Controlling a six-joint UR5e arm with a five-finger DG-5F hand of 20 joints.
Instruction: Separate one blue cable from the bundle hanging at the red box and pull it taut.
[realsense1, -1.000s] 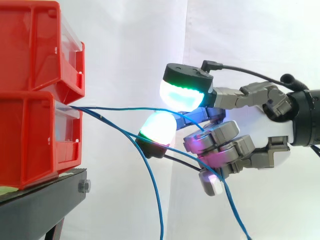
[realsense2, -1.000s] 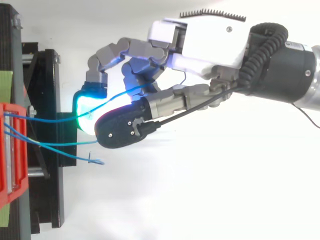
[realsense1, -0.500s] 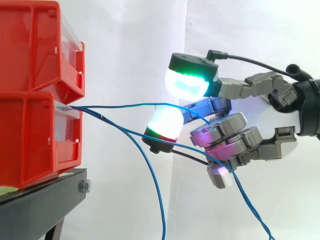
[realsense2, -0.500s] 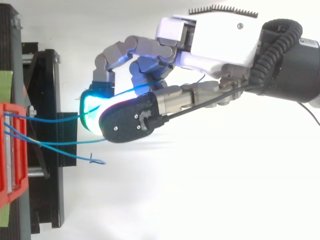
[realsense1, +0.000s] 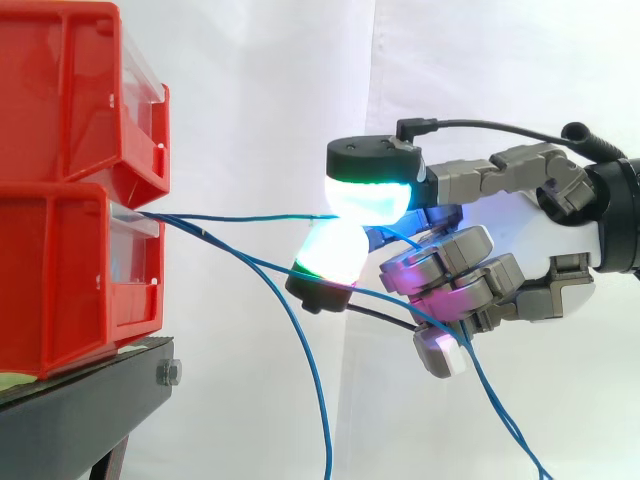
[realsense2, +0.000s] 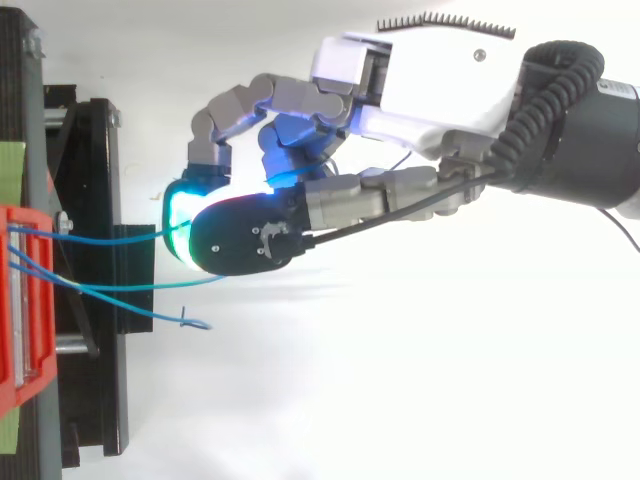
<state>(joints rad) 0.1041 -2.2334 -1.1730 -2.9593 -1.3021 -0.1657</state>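
Hand (realsense1: 540, 245) pinches one blue cable (realsense1: 240, 217) between two pads (line near level), apart from red box (realsense1: 60, 270).

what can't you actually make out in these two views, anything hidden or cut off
- Side view: where the top blue cable and its neighbours are fastened; the lower red bin hides that behind its wall.
- Side view: the lower end of the hanging blue cable, cut off by the bottom edge.
- Top view: the cable's stretch inside the pinch, covered by the black back of the hand's fingertip.
- Top view: most of the red bin, cut off by the left edge.
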